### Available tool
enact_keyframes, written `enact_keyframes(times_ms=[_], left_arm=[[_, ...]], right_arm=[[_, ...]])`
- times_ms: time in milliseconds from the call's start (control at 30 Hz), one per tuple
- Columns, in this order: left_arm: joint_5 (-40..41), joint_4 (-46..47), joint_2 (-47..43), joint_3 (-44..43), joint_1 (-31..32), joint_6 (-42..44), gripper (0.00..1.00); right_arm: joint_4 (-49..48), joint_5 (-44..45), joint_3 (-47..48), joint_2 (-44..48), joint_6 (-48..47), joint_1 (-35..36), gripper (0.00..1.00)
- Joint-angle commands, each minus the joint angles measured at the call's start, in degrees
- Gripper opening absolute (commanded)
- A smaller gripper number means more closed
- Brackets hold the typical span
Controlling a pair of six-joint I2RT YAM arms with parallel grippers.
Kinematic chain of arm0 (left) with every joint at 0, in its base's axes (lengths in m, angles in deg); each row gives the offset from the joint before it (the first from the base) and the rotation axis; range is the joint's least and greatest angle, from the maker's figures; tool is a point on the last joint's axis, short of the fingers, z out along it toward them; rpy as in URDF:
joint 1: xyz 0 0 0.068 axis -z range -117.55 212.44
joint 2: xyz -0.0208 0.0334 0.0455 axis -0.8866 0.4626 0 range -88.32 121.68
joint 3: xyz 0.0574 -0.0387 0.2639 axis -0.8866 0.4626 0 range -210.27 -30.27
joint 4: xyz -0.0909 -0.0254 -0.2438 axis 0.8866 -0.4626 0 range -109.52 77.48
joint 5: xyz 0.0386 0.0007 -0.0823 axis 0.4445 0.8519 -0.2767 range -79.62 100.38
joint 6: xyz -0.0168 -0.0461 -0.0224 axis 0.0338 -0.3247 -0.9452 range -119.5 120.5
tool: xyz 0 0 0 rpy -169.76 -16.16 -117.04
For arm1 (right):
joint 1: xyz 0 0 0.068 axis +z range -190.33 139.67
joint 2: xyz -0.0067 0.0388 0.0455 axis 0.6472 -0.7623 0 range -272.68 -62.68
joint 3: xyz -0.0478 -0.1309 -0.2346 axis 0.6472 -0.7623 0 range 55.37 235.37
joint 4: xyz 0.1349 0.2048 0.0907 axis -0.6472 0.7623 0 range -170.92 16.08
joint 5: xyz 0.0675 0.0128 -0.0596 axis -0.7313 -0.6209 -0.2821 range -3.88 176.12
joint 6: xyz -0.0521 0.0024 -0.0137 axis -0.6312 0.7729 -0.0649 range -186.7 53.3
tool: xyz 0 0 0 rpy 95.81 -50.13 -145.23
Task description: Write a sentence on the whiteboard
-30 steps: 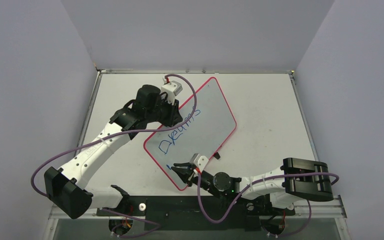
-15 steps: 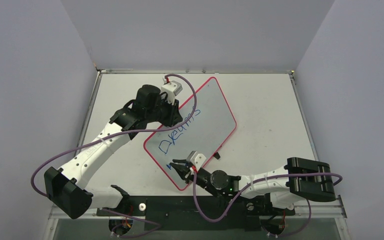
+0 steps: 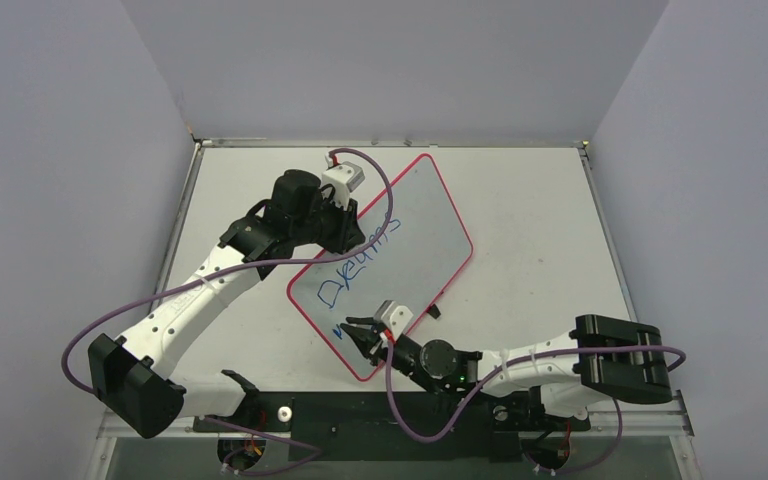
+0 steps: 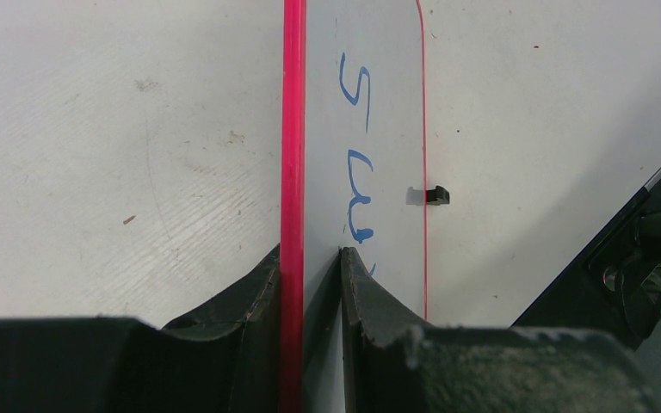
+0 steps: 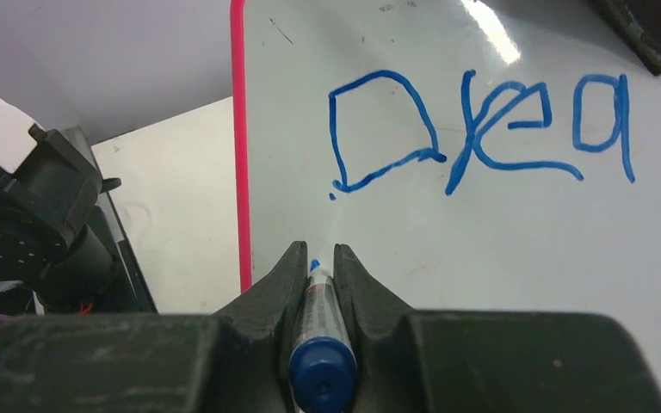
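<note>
Whiteboard is held skewed above the table, one corner toward the arm bases and its long side running up and to the right. Left gripper is clamped on the board's upper-left red rim; in the left wrist view one finger sits on each side of the rim, pinching it. Right gripper is at the board's near corner, fingers closed tight on a blue marker with its cap end toward the camera and its tip pointing at the white surface. Whether the tip touches cannot be told. The sentence so far is one slanted blue line along the left half of the board, starting with a boxy "D". A small blue mark sits just below it by the marker tip. A black clip sits on the lower-right rim.
</note>
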Motion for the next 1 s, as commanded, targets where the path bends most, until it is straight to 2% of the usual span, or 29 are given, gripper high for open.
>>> enact_keyframes(times_ms=[0, 200, 667, 967], left_arm=[[6.0, 5.9, -1.7, -0.3, -0.5, 5.2, 0.0], [6.1, 6.0, -1.9, -0.2, -0.5, 5.3, 0.0], [6.0, 5.9, -2.1, 0.0, -0.5, 5.3, 0.0], [6.2, 5.9, -2.1, 0.1, -0.5, 5.3, 0.0]], right_arm=[[0.8, 2.8, -2.8, 1.5, 2.8, -0.3, 0.0], [1.2, 4.1, -4.5, 2.5, 3.4, -0.2, 0.0], [2.9, 4.4, 3.6, 1.7, -1.8, -1.9, 0.0], [3.6, 3.9, 3.1, 5.5, -2.6, -2.5, 0.0]])
